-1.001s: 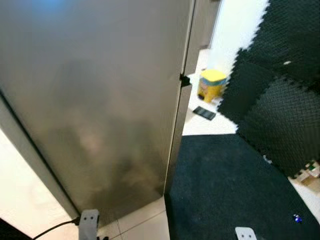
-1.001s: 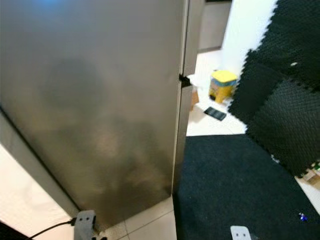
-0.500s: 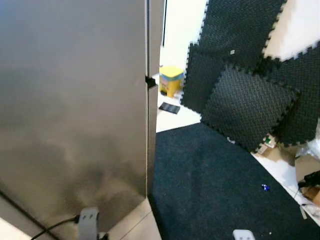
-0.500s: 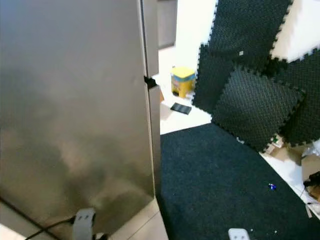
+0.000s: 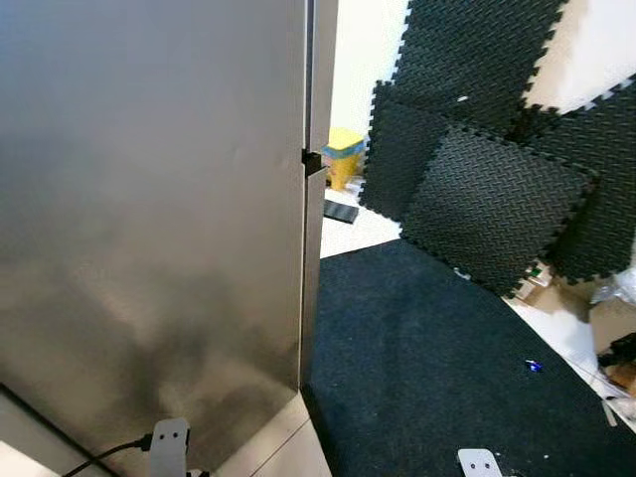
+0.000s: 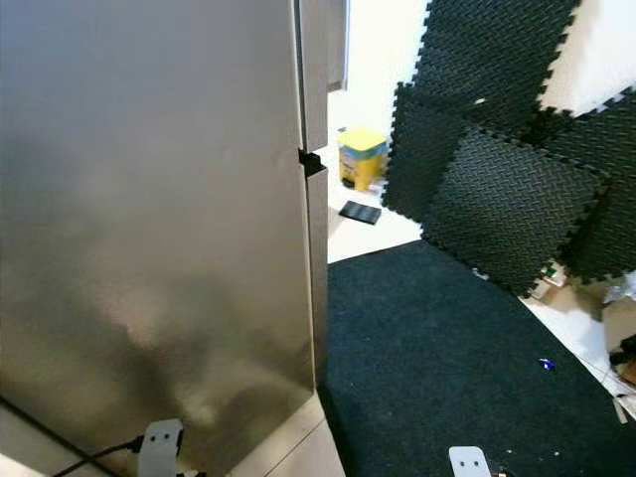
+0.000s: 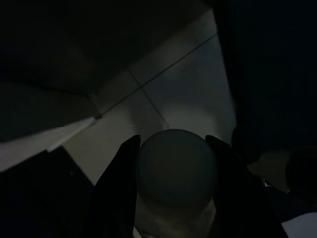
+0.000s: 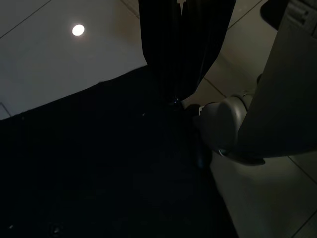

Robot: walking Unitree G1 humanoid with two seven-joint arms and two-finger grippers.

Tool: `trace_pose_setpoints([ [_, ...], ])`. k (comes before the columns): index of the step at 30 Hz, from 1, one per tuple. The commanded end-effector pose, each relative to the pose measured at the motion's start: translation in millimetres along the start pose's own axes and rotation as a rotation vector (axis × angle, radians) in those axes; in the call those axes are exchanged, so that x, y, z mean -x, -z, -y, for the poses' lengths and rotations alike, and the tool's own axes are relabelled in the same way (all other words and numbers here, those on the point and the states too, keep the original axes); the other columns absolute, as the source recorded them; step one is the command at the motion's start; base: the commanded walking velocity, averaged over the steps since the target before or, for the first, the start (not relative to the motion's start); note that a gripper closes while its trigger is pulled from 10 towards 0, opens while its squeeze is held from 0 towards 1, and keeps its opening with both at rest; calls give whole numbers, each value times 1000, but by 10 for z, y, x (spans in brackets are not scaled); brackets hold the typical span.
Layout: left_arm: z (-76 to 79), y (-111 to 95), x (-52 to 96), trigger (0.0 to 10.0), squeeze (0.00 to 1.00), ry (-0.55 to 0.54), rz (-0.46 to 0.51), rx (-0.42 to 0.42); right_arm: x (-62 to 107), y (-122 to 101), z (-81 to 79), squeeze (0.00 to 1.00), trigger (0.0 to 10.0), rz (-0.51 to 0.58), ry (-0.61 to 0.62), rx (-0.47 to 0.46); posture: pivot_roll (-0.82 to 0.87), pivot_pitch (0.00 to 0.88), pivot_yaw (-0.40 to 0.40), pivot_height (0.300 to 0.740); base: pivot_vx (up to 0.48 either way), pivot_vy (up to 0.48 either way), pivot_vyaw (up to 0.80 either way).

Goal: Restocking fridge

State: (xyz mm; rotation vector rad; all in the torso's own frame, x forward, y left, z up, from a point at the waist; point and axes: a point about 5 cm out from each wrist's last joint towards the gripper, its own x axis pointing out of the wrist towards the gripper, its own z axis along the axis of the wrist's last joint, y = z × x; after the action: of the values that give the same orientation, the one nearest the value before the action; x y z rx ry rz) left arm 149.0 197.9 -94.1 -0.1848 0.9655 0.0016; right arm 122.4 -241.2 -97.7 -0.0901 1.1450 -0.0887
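Where fridge ends, dark mat spreads.

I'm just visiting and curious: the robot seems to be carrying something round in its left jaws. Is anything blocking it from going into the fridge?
Yes. The fridge stands shut right ahead; its steel door closes off the inside. The left gripper holds a round pale object low over the floor tiles, so the door must be opened first.

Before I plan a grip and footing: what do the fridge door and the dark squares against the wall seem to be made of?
The fridge door looks like brushed steel: grey, with a soft blurred sheen. The squares look like foam mats: matte black, ribbed, with jigsaw-toothed edges.
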Motion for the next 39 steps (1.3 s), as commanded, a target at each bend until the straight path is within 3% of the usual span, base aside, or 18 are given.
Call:
trace_pose_setpoints([
  [1, 47, 121, 13, 10000, 0, 34, -52, 19, 0, -7, -3, 0, 10000, 5, -6, 12, -49, 0, 11, 740, 0, -480, 0],
  [8, 63, 133, 10, 10000, 0, 29, -52, 36, 0, 14, -23, 0, 10000, 0, -12, 14, -49, 0, 11, 740, 0, -480, 0],
  [22, 76, 117, 2, 10000, 0, 30, -46, 54, 4, 34, -19, 0, 10000, -6, -15, 15, -51, 0, 11, 740, 0, 0, 0],
  [31, 94, 141, 1, 10000, 0, 34, -67, 43, 3, 18, -7, 0, 10000, -3, -16, 22, -55, 0, 7, 740, 0, -480, 0],
  [39, 94, 135, -3, 10000, 0, 21, -66, 52, 4, 6, 6, 0, 10000, 1, -15, 26, -59, 0, 6, 740, 0, 0, 0],
])
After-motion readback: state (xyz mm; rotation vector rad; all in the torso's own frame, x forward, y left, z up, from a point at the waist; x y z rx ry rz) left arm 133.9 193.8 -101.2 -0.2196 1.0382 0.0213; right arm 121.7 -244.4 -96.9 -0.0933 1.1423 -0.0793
